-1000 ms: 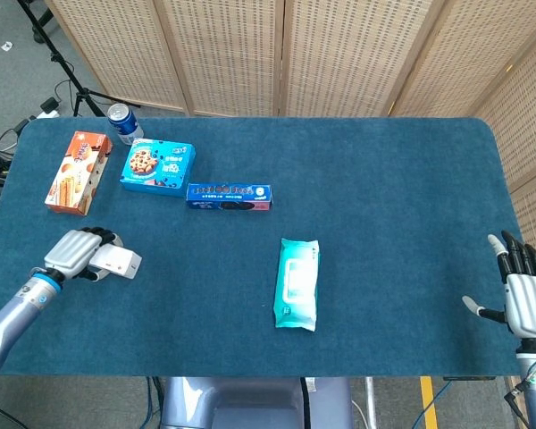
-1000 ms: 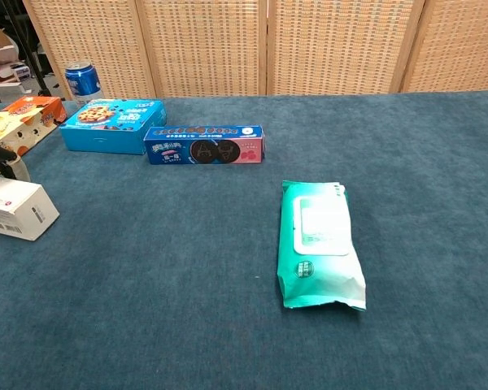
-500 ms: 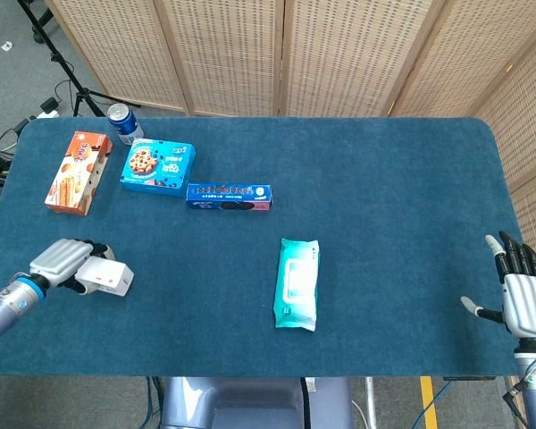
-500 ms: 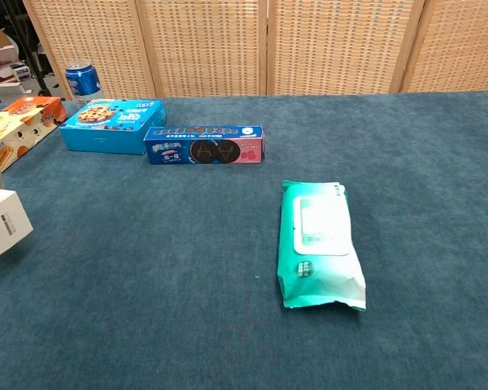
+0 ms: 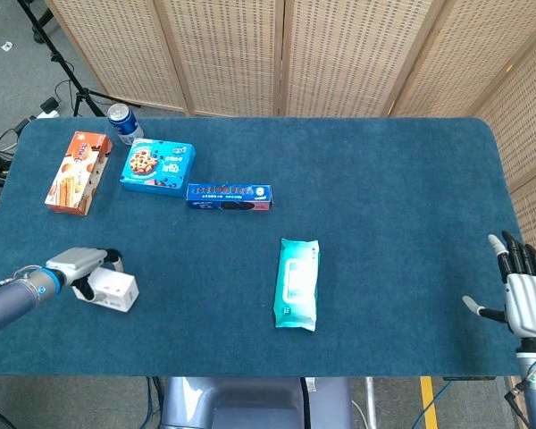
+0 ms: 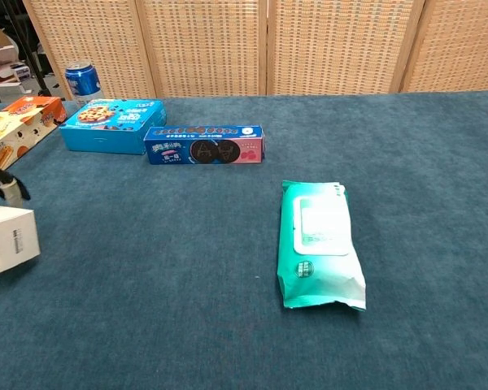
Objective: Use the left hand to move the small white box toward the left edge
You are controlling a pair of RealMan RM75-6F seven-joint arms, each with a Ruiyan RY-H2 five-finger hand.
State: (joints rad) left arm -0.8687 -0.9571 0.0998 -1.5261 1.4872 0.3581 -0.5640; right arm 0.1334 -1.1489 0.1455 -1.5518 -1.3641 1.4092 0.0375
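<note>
Head and chest views of the desk (image 5: 384, 179), covered in blue cloth. The small white box (image 5: 110, 290) is lying near the left edge, toward the front-left corner, and the left hand (image 5: 79, 267) is resting against its left end — its fingers are curling around the box's far side, though whether they are actually gripping it cannot be told. In the chest view only dark fingers, one with a pale tip (image 6: 2, 184), are showing behind the box (image 6: 8, 237). The right hand (image 5: 523, 293) is hovering at the right edge near the front-right corner, fingers spread apart and holding nothing. A teal wipes pack (image 5: 297, 283) is lying near the desk's middle. Toward the back-left corner are sitting an orange snack box (image 5: 78, 172), a blue cookie box (image 5: 157, 166), a dark-blue biscuit sleeve (image 5: 229, 197) and a blue can (image 5: 121, 121).
</note>
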